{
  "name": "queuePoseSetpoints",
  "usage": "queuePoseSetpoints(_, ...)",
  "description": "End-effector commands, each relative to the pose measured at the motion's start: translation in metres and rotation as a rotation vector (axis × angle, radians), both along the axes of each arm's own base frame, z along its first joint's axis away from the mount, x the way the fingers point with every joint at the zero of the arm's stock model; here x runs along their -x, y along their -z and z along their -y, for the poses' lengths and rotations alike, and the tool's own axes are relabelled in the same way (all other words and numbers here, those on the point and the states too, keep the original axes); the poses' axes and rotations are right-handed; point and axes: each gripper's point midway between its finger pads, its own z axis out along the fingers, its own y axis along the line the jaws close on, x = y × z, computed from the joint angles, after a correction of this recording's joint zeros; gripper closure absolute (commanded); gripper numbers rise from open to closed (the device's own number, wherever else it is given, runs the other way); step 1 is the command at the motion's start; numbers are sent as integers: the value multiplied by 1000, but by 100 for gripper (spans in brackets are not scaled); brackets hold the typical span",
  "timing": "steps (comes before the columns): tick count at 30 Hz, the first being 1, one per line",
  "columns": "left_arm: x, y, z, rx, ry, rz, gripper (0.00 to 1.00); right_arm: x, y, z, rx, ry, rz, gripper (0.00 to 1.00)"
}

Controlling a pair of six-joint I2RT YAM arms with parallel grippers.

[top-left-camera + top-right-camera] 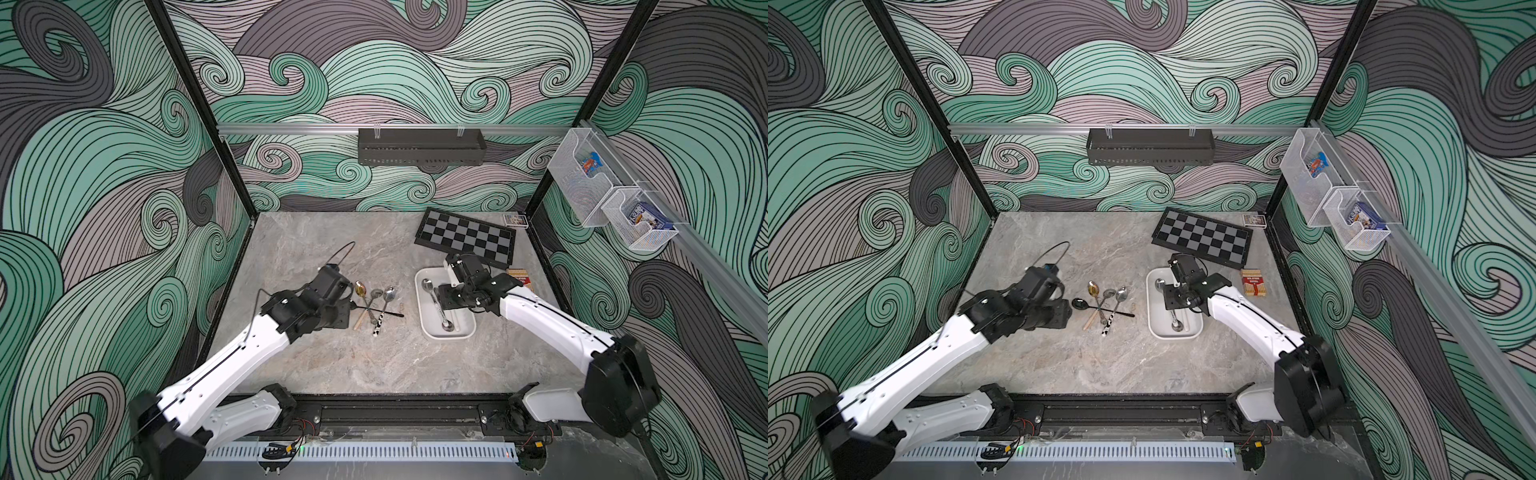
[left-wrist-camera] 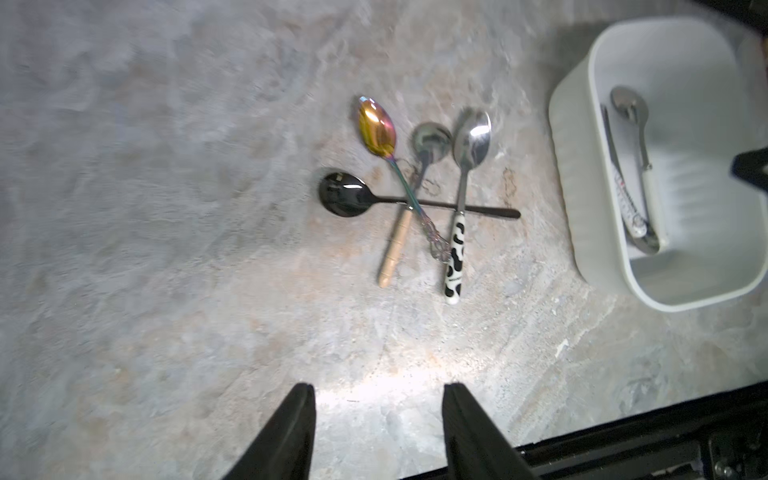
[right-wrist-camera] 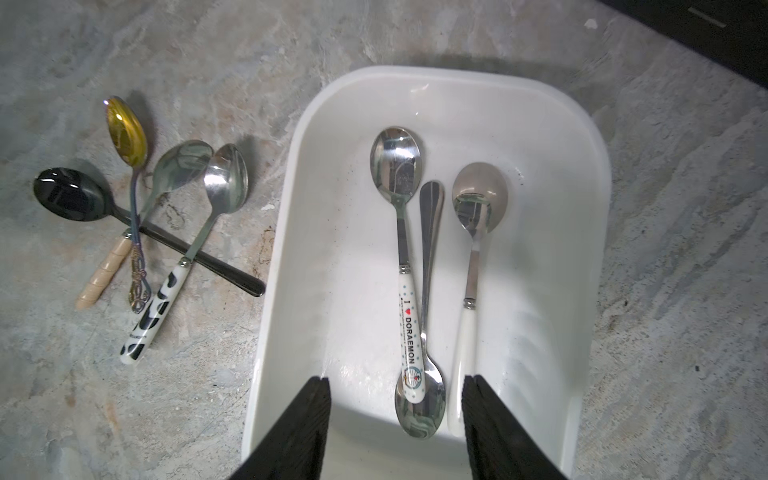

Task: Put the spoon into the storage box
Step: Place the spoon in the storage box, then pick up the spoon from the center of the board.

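Where the right jaws hang over the storage box [image 3: 316, 249], they stand well apart with nothing between them and grip nothing; the end of a white handle lies just beside one finger [image 3: 494, 424], and I cannot tell whether the two touch. Beneath them three spoons lie lengthwise, side by side on the box floor: a spoon with a printed Doraemon handle [image 3: 406, 299], a plain steel spoon [image 3: 430, 249] turned the other way round with its bowl under the end of the printed handle, and the white-handled spoon [image 3: 471, 291]. The left jaws are parted too, with only bare desk [image 2: 166, 249] showing between the fingers [image 2: 291, 432], and they hold nothing. Ahead of them, apart from the fingers, four more spoons lie in a loose heap on the desk. A black spoon [image 2: 345, 195] lies crosswise, and its handle is crossed by a gold rainbow spoon [image 2: 376, 126], a wooden-handled spoon [image 2: 430, 139] and a spoon with a cow-patterned handle [image 2: 471, 137]. In both top views this heap sits between the two arms, beside the box but not touching it. Behind the box a chessboard [image 1: 465, 237] lies flat, and a red pack [image 1: 1253, 282] lies beside the right arm. A black shelf [image 1: 422, 145] hangs on the back wall
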Motion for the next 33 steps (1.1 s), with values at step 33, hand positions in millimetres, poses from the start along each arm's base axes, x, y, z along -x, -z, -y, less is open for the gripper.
queuePoseSetpoints(33, -52, 157, 92, -197, 105, -351, 58, 14, 1, 19, -2, 49, 28, 44)
